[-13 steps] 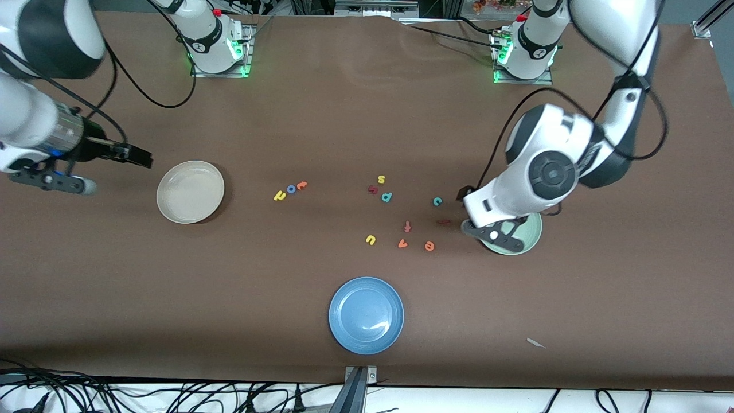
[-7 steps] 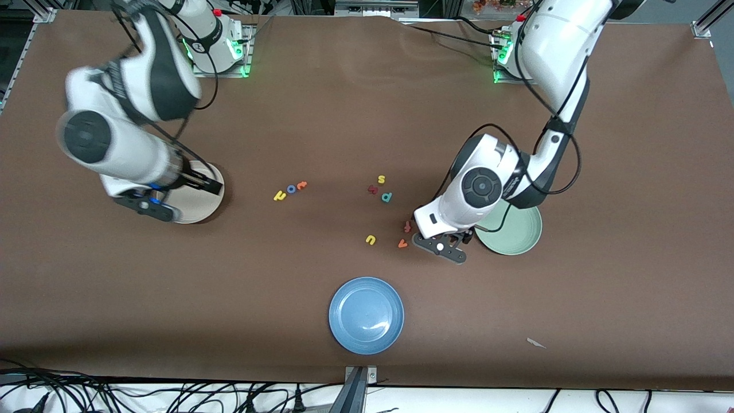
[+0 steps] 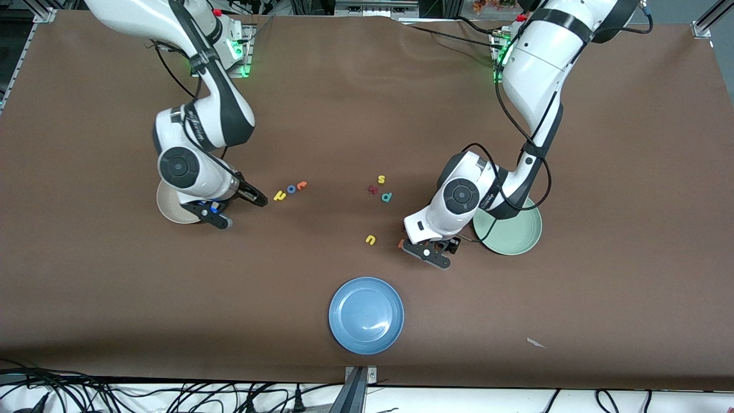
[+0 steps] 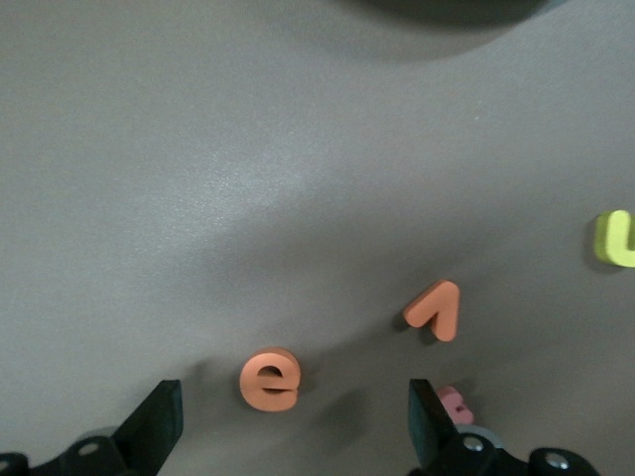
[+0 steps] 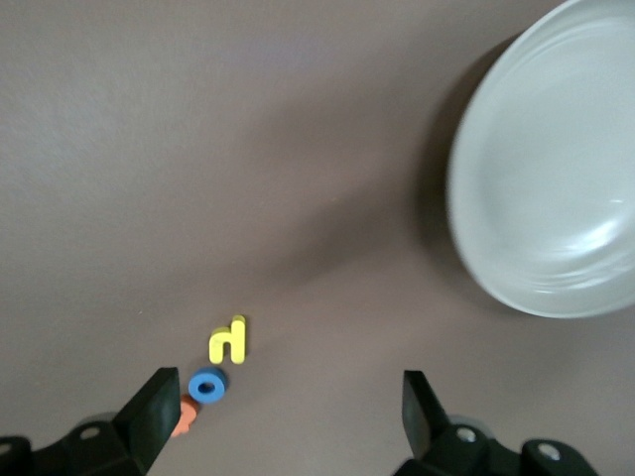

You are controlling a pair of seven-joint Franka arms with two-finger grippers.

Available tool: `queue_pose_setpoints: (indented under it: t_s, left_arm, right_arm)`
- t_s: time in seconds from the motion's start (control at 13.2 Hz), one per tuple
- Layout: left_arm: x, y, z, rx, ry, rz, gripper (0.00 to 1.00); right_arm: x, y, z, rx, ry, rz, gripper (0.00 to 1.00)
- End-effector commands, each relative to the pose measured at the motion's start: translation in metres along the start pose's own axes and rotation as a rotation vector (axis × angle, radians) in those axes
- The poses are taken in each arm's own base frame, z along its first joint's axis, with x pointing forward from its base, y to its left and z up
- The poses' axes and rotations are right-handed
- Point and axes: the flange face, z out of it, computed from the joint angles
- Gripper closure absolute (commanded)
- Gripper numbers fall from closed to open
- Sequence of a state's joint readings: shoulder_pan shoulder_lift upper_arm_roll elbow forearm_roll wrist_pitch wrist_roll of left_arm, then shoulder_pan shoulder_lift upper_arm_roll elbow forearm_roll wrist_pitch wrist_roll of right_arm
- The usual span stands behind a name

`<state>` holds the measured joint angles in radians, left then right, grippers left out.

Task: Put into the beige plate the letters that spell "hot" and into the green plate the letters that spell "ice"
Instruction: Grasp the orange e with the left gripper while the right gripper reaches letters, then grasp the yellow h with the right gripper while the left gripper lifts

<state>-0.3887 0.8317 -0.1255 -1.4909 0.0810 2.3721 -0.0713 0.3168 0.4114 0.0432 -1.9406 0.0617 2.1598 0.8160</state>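
In the left wrist view the orange e (image 4: 270, 379) lies flat on the table between the fingertips of my open left gripper (image 4: 293, 402), touching neither. In the front view that left gripper (image 3: 436, 246) hangs low beside the green plate (image 3: 516, 229), and its arm hides the e, c and i. The yellow h (image 3: 280, 195), blue o (image 3: 291, 189) and orange t (image 3: 302, 184) lie in a row. My open right gripper (image 3: 255, 199) is between them and the beige plate (image 3: 169, 209). One finger (image 5: 159, 402) stands close by the o (image 5: 206, 385) and the h (image 5: 228, 340); nothing is gripped.
A blue plate (image 3: 366, 314) sits nearer the front camera, mid-table. Spare letters lie around: yellow s (image 3: 381, 179), teal p (image 3: 387, 197), yellow u (image 3: 370, 240), and orange v (image 4: 434, 309) close to the e. The beige plate (image 5: 546, 178) is bare inside.
The right arm swung in from the table's end, past the beige plate, to the h-o-t row. The left arm moved off the green plate and down over the e. Both grippers stayed open.
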Motion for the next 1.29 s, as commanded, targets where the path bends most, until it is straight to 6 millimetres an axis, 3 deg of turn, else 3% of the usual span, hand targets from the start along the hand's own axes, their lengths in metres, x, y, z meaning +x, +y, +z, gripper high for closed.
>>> queue_pose_setpoints:
  t_s: [0.0, 0.23, 0.38, 0.53, 0.68, 0.83, 1.06, 1.21]
  left_arm:
    - [0.006, 0.001, 0.0, 0.039, 0.011, 0.037, 0.08]
    - [0.003, 0.0, 0.01, 0.064, -0.003, 0.057, 0.15]
    - [0.003, -0.001, 0.009, 0.08, 0.0, 0.069, 0.26]
    - [0.003, -0.001, 0.01, 0.085, -0.001, 0.074, 0.42]
    - [0.003, -0.002, 0.009, 0.085, 0.001, 0.056, 0.71]
    - [0.004, -0.001, 0.006, 0.084, 0.007, 0.031, 0.88]
    - [0.006, -0.004, 0.0, 0.087, 0.011, 0.025, 0.91]
    - [0.008, -0.007, -0.007, 0.086, 0.019, 0.02, 0.91]
  right_arm:
    - [-0.023, 0.002, 0.044, 0.046, 0.017, 0.029, 0.01]
    - [-0.039, -0.013, 0.073, 0.034, 0.008, 0.003, 0.04]
    - [-0.041, -0.018, 0.083, 0.035, 0.016, -0.009, 0.04]
    - [-0.038, -0.021, 0.091, 0.05, 0.039, -0.023, 0.05]
    - [-0.036, -0.023, 0.093, 0.067, 0.055, -0.025, 0.11]
    - [-0.036, -0.023, 0.092, 0.069, 0.057, -0.025, 0.15]
    - [-0.036, -0.023, 0.095, 0.072, 0.058, -0.024, 0.18]
    - [-0.035, -0.023, 0.097, 0.071, 0.057, -0.024, 0.29]
